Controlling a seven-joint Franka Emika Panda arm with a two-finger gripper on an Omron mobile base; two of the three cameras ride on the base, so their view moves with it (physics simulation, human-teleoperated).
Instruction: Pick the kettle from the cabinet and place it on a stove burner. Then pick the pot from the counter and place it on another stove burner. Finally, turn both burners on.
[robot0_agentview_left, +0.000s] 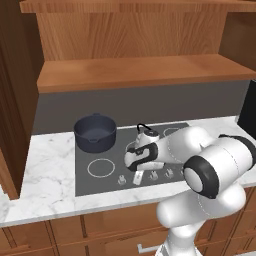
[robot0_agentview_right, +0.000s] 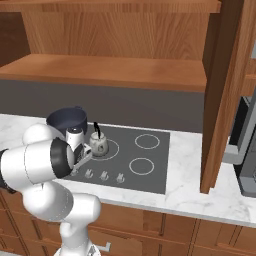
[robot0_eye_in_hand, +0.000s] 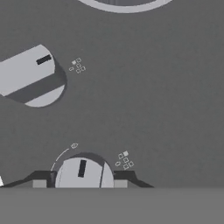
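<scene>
Two pincer (robot0_eye_in_hand: 82, 183) tips — seemingly flanking knob (robot0_eye_in_hand: 81, 173)

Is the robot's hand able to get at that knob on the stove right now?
Probably yes. In the hand view the gripper sits right at a stove knob, one dark fingertip on each side, with nothing in between.

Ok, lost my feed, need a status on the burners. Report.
Gripper astride a front stove knob, fingers either side. Kettle and pot both on burners. Nothing in the way.
</scene>
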